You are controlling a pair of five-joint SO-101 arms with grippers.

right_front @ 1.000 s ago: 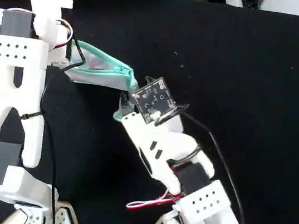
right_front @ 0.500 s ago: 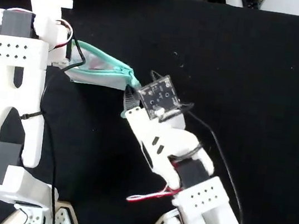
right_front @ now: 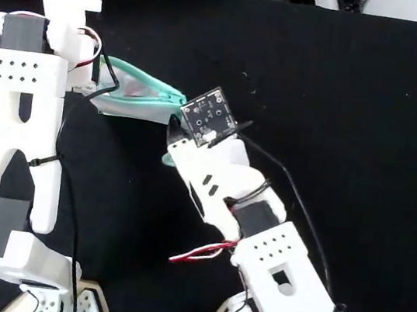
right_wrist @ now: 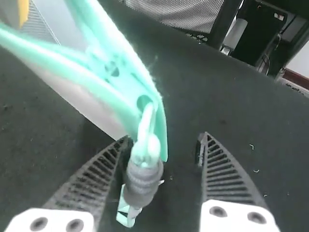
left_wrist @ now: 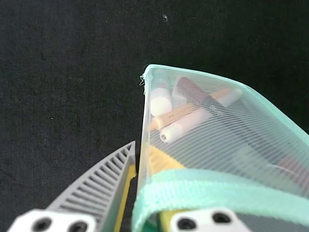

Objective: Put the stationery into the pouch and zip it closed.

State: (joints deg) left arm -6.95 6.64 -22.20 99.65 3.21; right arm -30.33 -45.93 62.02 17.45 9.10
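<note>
The clear pouch (right_front: 135, 92) with teal trim is held off the black table between the two arms. My left gripper (right_front: 96, 83) is shut on one end of the pouch (left_wrist: 217, 145), pinching its teal edge. Through the striped wall I see pens and other stationery (left_wrist: 188, 121) inside. My right gripper (right_front: 170, 136) is at the pouch's other end. In the right wrist view its fingers (right_wrist: 96, 174) stand open around the teal zipper pull (right_wrist: 143, 162), which hangs from the zip end of the pouch (right_wrist: 96, 67) close to one finger. The right gripper (right_wrist: 163, 140) holds nothing.
The black table (right_front: 342, 105) stretches away to the right and rear of the pouch. Chair legs and dark furniture (right_wrist: 251, 29) stand beyond the table's far edge.
The right arm's wrist has shifted slightly, closer to the pouch's zip end. The left arm and the pouch have stayed put.
</note>
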